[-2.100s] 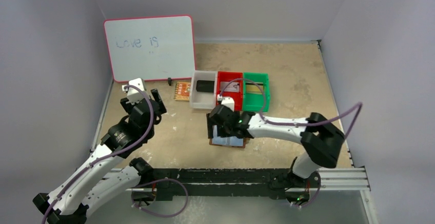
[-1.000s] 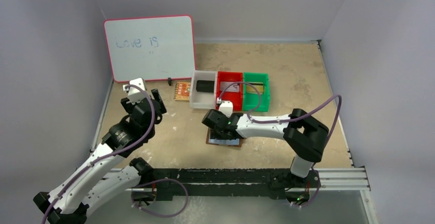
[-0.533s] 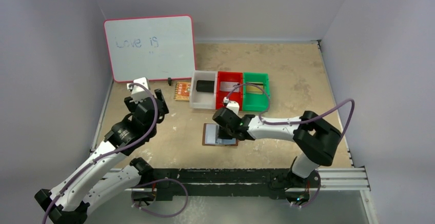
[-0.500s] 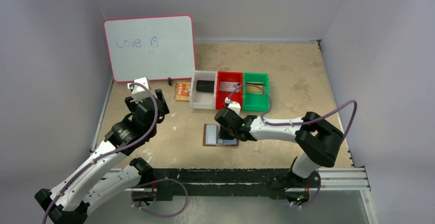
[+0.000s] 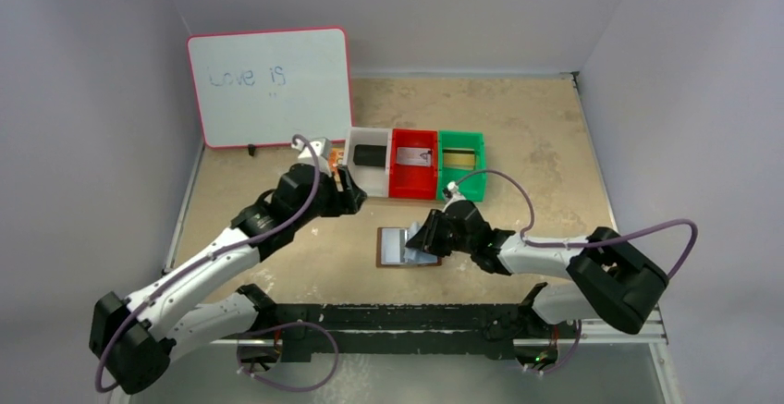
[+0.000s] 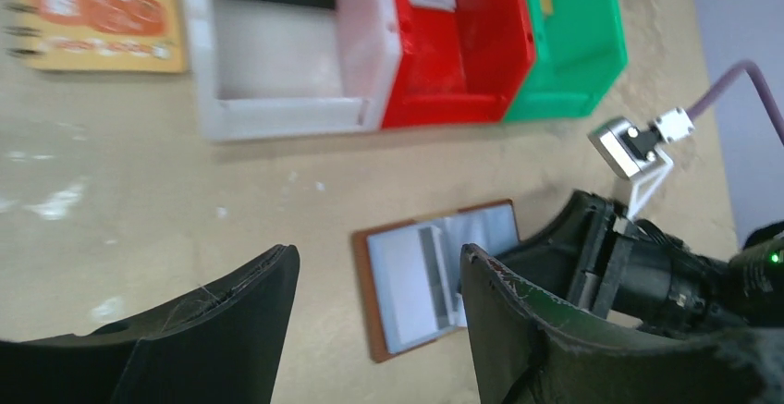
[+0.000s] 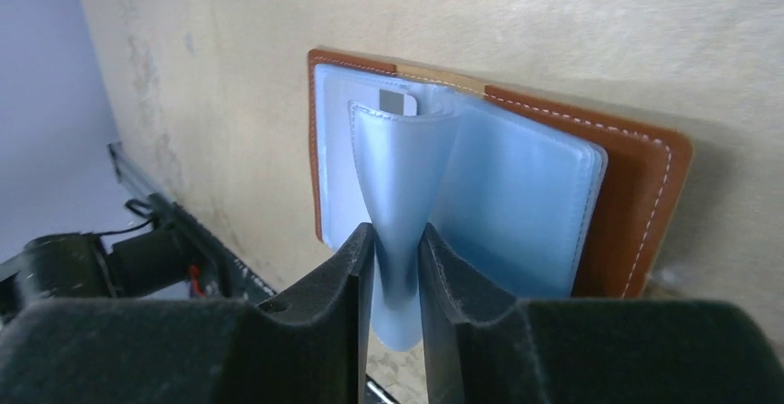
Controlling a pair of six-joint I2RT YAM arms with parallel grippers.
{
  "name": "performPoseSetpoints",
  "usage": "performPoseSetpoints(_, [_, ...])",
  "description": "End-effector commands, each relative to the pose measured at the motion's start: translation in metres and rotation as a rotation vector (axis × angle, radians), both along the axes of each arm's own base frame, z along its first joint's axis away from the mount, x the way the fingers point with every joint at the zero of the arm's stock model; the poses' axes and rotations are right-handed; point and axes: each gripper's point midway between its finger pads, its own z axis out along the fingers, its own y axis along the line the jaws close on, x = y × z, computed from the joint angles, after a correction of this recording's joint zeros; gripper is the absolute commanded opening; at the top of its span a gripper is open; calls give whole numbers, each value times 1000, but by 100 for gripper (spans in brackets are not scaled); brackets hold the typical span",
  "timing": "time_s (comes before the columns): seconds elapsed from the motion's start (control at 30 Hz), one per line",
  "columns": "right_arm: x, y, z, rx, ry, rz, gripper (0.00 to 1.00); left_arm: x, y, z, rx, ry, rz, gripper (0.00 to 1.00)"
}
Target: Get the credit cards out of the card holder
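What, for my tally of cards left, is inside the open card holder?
The card holder lies open. The right gripper pinches a pale blue pocket panel; one pale card corner peeks from its top. The panels are opaque, so any other cards are hidden.

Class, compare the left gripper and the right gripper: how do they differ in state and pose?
The left gripper is open and empty; the right gripper is shut on a pale blue pocket panel of the card holder. The left gripper hangs above the table; the right gripper reaches down to the card holder. Both have black fingers.
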Motion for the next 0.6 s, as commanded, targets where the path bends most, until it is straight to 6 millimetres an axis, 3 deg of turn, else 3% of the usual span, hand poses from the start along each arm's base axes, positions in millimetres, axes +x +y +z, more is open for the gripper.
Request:
performPoseSetpoints(0.0, [3, 21, 24, 159, -45, 56, 26, -13, -74, 8, -250, 50, -253, 63])
performPoseSetpoints(0.13, [-1, 22, 16, 179, -33, 80, 26, -28, -112, -13, -246, 103, -299, 63])
performPoseSetpoints(0.23, [-3, 21, 9, 183, -19, 83, 26, -29, -122, -39, -247, 171, -252, 61])
performPoseSetpoints(0.43, [-6, 18, 1, 177, -6, 80, 27, -29, -112, -85, -304, 282, -90, 59])
performPoseSetpoints(0.57, [-7, 17, -2, 175, 1, 77, 27, -27, -101, -109, -286, 324, 0, 51])
